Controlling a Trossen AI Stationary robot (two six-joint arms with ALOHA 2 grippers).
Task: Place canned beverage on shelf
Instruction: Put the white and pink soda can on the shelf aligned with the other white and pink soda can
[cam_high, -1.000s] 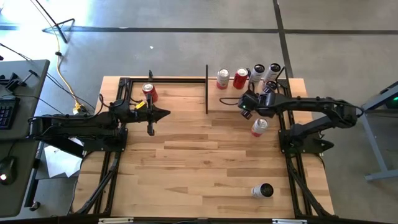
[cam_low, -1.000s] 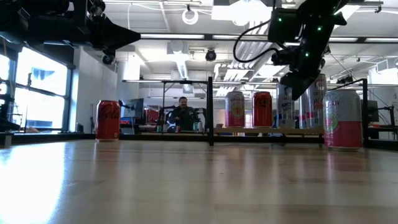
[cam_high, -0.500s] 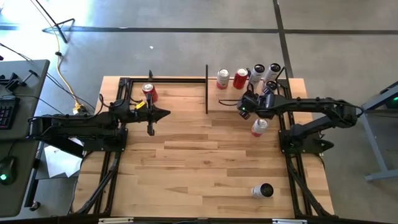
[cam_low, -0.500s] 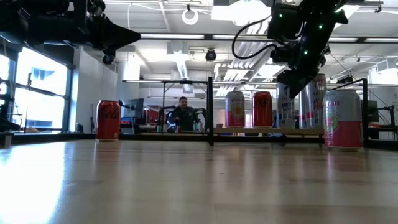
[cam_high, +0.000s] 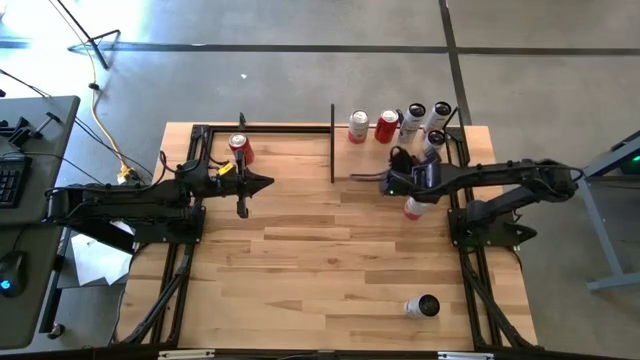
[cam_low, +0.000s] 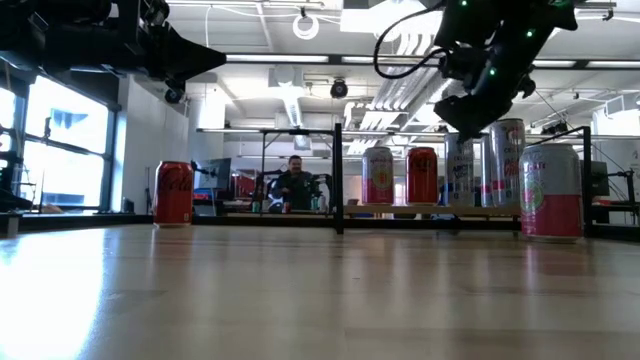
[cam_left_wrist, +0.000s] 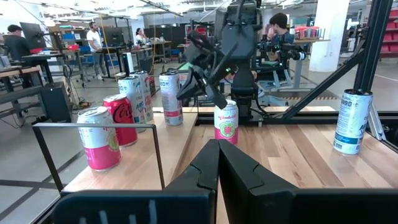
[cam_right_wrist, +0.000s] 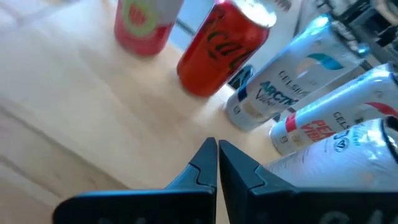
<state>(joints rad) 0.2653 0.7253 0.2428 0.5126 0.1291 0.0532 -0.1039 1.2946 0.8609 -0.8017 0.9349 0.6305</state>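
Observation:
The shelf (cam_high: 372, 158) is a low light-wood plank at the table's far right, with a black upright plate (cam_high: 332, 143) at its left end. Standing on it are a pink can (cam_high: 358, 126), a red can (cam_high: 387, 126) and three white cans (cam_high: 412, 119) (cam_high: 437, 115). Another pink can (cam_high: 415, 206) stands on the tabletop just off the shelf's near edge. My right gripper (cam_right_wrist: 217, 158) is shut and empty. It hovers tilted down over that near edge (cam_high: 385, 183), beside this pink can (cam_left_wrist: 226, 122). My left gripper (cam_high: 266, 183) waits shut and level at the left.
A red can (cam_high: 240, 150) stands at the far left by the black frame (cam_high: 200, 130). A white can (cam_high: 423, 306) stands near the table's front right. Bare wood lies between the two arms. People and desks show in the room beyond the table.
My right gripper has swung a little toward the table's near edge and left, away from the white cans. It has rolled about its own axis and stayed shut and empty. No can has moved.

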